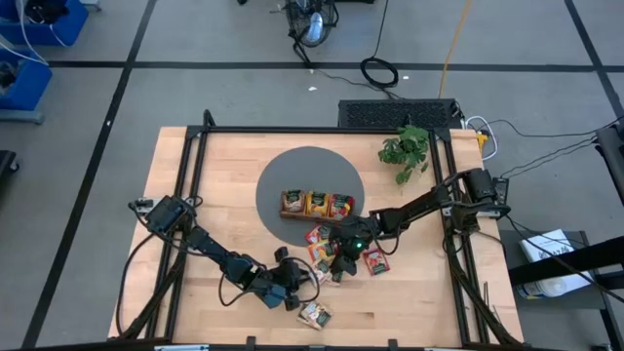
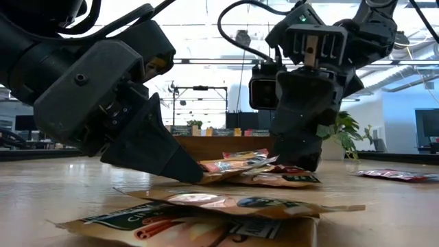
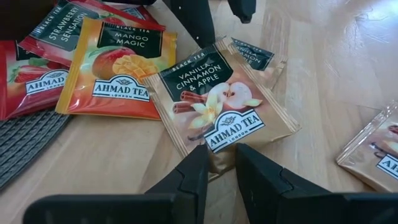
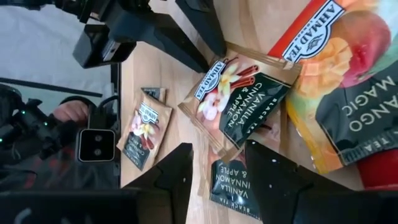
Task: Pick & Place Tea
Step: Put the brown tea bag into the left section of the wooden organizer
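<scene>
Several flat tea sachets lie loose on the wooden table in front of a brown tray (image 1: 284, 207) whose compartments hold more tea. My left gripper (image 3: 222, 163) is part open at a beige vanilla, cinnamon and apple sachet (image 3: 217, 99), beside an orange mango sachet (image 3: 121, 71) and red strawberry ones (image 3: 37, 78). My right gripper (image 4: 217, 165) stands open at the same sachet's (image 4: 239, 93) opposite end, one finger on either side of its corner. Whether those fingers touch it I cannot tell. A second vanilla sachet (image 4: 230, 183) lies under it. My left gripper has the vanilla sachet's near short edge (image 3: 219, 154) between its two fingers. The fingers come slanting down from the table's near left. The sachet lies nearly flat, its far end resting on the other sachets (image 2: 274, 180), its near end slightly raised (image 2: 209, 167).
Another vanilla sachet (image 1: 314, 314) lies on top of one more near the table's front edge, and a red one (image 1: 376, 260) lies to the right of the pile. A grey round mat (image 1: 310, 171) sits under the tray. A small green plant (image 1: 407, 151) stands at the far right.
</scene>
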